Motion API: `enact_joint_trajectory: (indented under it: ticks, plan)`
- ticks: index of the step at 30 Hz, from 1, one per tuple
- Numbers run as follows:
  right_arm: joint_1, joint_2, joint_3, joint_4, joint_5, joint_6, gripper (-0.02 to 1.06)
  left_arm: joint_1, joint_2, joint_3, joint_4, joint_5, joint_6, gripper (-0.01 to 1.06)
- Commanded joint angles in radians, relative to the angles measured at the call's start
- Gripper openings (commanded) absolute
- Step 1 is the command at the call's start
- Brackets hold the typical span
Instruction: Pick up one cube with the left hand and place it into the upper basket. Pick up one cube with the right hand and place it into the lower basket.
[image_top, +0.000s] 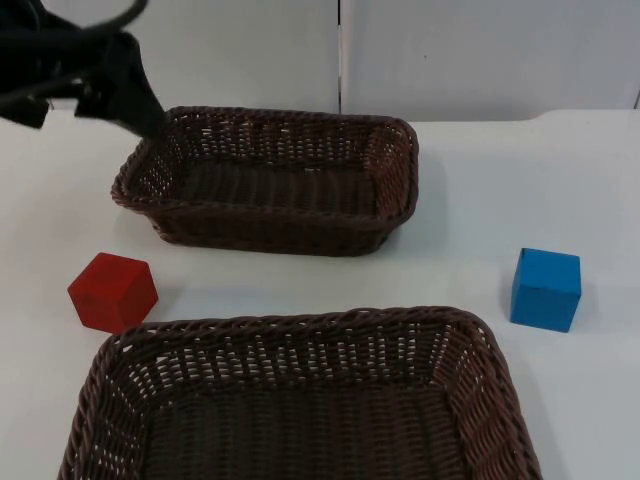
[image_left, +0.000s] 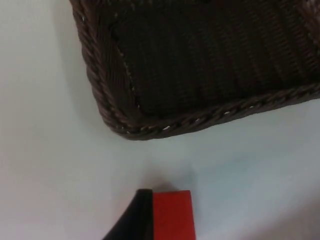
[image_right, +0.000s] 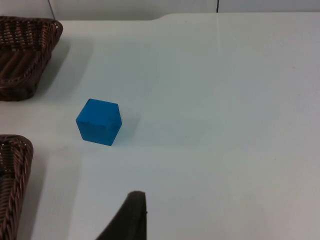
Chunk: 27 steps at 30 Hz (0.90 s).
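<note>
A red cube (image_top: 112, 291) rests on the table left of the gap between the two baskets. A blue cube (image_top: 545, 290) rests on the right side. The upper basket (image_top: 290, 116) and the lower basket (image_top: 300, 322) are brown wicker and hold nothing. My left gripper (image_top: 138, 105) hangs above the upper basket's left corner, apart from the red cube. In the left wrist view, the red cube (image_left: 172, 216) shows beside a black fingertip (image_left: 137, 217), below the basket's corner rim (image_left: 150, 131). The right wrist view has the blue cube (image_right: 99, 121) ahead of the right gripper's fingertip (image_right: 129, 217).
The grey partition wall (image_top: 450, 50) closes the table at the back. White table surface lies around both cubes. The lower basket's rim (image_right: 15, 165) and the upper basket's rim (image_right: 50, 30) lie to one side of the blue cube.
</note>
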Motion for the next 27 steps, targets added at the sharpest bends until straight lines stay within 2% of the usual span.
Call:
enact_joint_trajectory:
  ticks: [1, 7, 10, 19, 27]
  plan:
    - [-0.003, -0.003, 0.002, 0.000, -0.002, 0.004, 1.05, -0.005, 0.022, -0.007, 0.009, -0.023, -0.016, 1.05]
    - [-0.003, -0.003, 0.002, 0.000, -0.002, 0.004, 1.05, -0.005, 0.095, -0.007, 0.027, -0.064, -0.016, 1.05]
    - [-0.003, -0.003, 0.002, 0.000, -0.002, 0.004, 1.05, -0.005, 0.129, -0.009, 0.081, -0.097, -0.064, 1.05]
    - [-0.003, -0.003, 0.002, 0.000, -0.002, 0.004, 1.05, -0.005, 0.200, -0.036, 0.161, -0.102, -0.124, 1.05]
    - [-0.003, -0.003, 0.002, 0.000, -0.002, 0.004, 1.05, -0.005, 0.258, -0.037, 0.170, -0.109, -0.124, 1.05]
